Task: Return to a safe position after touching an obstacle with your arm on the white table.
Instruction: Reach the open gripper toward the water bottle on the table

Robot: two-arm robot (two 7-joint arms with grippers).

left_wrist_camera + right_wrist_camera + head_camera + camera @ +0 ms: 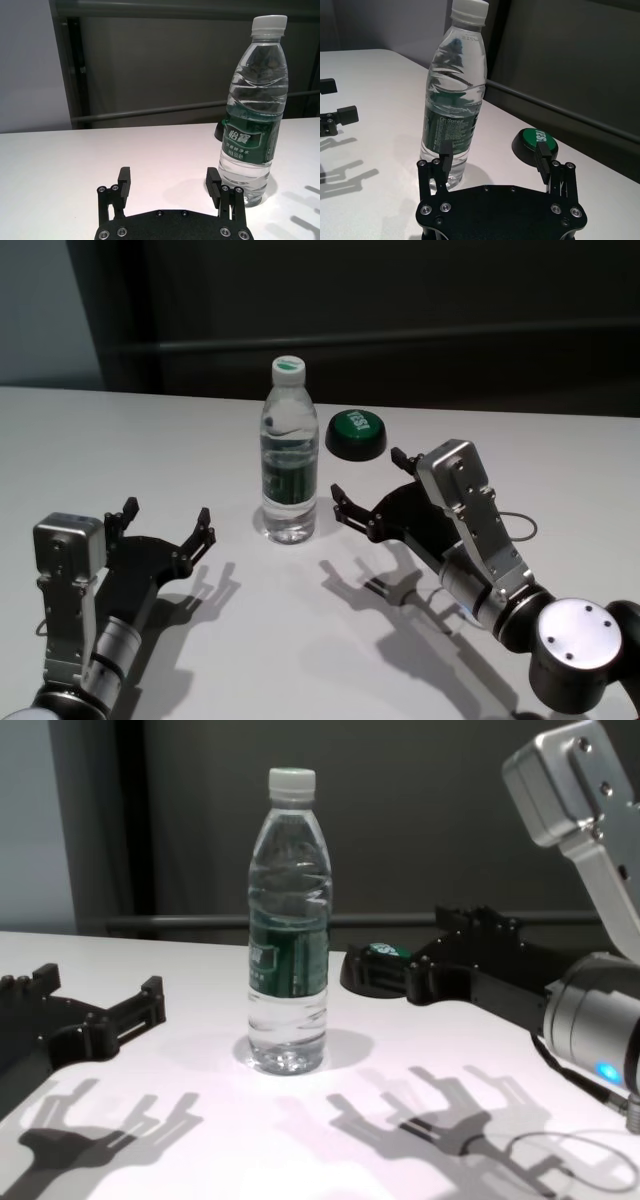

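Note:
The obstacle, a tall clear water bottle with a white cap and a dark green label, stands upright mid-table on the white table. My right gripper is open and empty just right of the bottle, with a small gap between its nearer fingertip and the bottle. In the right wrist view, the bottle stands just beyond one finger of that gripper. My left gripper is open and empty, low over the table to the bottle's left. In the left wrist view, the bottle stands beside that gripper.
A black-based green push button sits on the table behind and to the right of the bottle, just beyond my right gripper. A thin cable loop lies beside my right forearm. A dark wall with a rail runs behind the table's far edge.

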